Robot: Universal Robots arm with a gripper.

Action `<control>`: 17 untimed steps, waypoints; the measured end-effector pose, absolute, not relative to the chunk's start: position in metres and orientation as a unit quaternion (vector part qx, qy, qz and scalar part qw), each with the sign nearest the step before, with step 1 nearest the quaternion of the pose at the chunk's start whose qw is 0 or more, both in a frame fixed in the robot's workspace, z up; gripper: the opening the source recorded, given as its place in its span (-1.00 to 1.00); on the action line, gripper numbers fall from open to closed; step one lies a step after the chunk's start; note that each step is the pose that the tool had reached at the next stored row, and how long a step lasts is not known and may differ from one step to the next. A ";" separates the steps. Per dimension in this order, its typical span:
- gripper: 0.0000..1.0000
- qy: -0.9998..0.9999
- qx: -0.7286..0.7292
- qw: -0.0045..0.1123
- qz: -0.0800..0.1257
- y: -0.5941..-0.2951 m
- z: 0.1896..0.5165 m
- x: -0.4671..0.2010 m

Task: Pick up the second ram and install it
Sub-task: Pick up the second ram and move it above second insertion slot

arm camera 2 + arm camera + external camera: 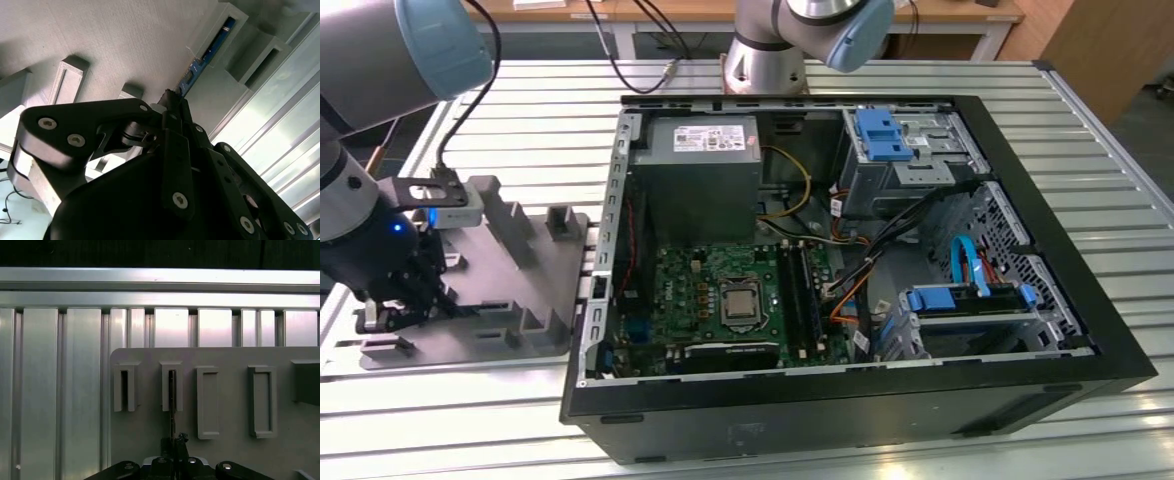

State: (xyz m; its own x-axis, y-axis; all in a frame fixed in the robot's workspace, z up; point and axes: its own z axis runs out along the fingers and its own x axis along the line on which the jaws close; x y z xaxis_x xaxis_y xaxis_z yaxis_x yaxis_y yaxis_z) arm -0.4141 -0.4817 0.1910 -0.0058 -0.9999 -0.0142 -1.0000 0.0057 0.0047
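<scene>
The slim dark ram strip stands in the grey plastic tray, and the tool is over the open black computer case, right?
No. The tool is at the grey plastic tray, not over the open black computer case, as the first wrist view shows. The slim dark ram strip does stand in a tray slot.

power-supply label, print unreadable
</scene>
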 end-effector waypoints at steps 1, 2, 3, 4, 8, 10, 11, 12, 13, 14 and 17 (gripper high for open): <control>-0.73 0.709 -0.705 0.004 0.007 -0.482 0.191 -0.414; -0.73 0.709 -0.705 0.004 0.007 -0.482 0.191 -0.414; -0.73 0.709 -0.705 0.004 0.007 -0.482 0.191 -0.414; -0.73 0.709 -0.705 0.004 0.007 -0.482 0.191 -0.414; -0.73 0.709 -0.705 0.004 0.007 -0.482 0.191 -0.414; -0.73 0.709 -0.705 0.004 0.007 -0.482 0.191 -0.414; -0.73 0.709 -0.705 0.004 0.007 -0.482 0.192 -0.414; -0.73 0.709 -0.705 0.004 0.007 -0.482 0.192 -0.414; -0.73 0.709 -0.705 0.004 0.007 -0.482 0.193 -0.414; -0.73 0.709 -0.705 0.004 0.007 -0.482 0.195 -0.414; -0.73 0.709 -0.705 0.004 0.007 -0.482 0.199 -0.414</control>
State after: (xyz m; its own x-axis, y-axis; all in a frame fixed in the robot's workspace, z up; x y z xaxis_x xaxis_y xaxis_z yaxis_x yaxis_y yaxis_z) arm -0.4141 -0.4817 0.1993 -0.0058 -0.9999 -0.0159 -1.0000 0.0057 0.0046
